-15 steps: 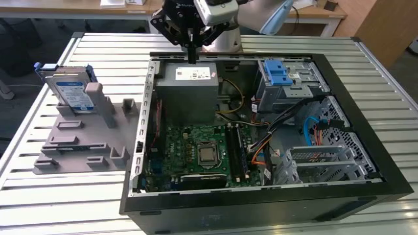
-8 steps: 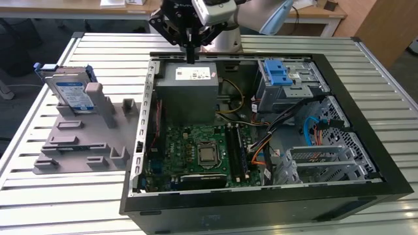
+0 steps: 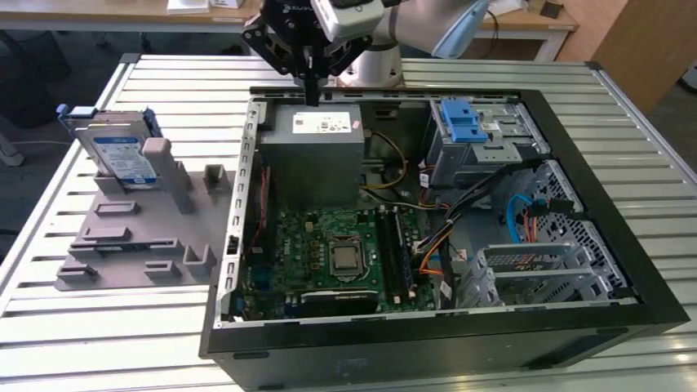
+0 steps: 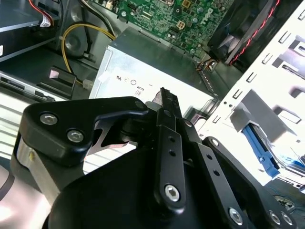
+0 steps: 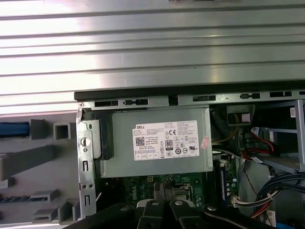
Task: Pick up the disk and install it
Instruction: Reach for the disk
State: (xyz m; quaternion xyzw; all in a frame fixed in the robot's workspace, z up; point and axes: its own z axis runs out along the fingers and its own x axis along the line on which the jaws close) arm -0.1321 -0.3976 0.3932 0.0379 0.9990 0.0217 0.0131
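The disk [image 3: 117, 155] stands on edge in a slot of the grey holder [image 3: 142, 237]. The holder sits on the slatted metal bench [image 3: 109, 351], at the exterior view's left of the open computer case [image 3: 436, 347] and apart from it. The disk's blue-and-white label faces the camera, and blue plastic rails run along its edges. Nothing is touching it, so it has not yet been picked up.

It looks stiff and fairly heavy for its size. The metal body will not flex, but the smooth faces could slide out of a weak pinch, and a knock or a drop would likely harm it. The soundest hold seems to be across the two flat faces at the free upper part, above the holder's posts. The plastic rails look more likely to give.

The gripper [image 3: 312, 96] hangs over the far side of the case, well apart from the disk. It is just above the grey power supply [image 3: 316, 143] with its white sticker. The jaws are closed tip to tip with nothing between them. Both wrist views show the same, with the gripper [image 4: 164, 93] [image 5: 162, 187] pointing toward the power supply [image 4: 143, 62] [image 5: 157, 143].

Inside the case lies the green motherboard [image 3: 326, 245]. At the far corner on the exterior view's right sits a drive cage [image 3: 495, 143] carrying a blue latch [image 3: 462, 122].
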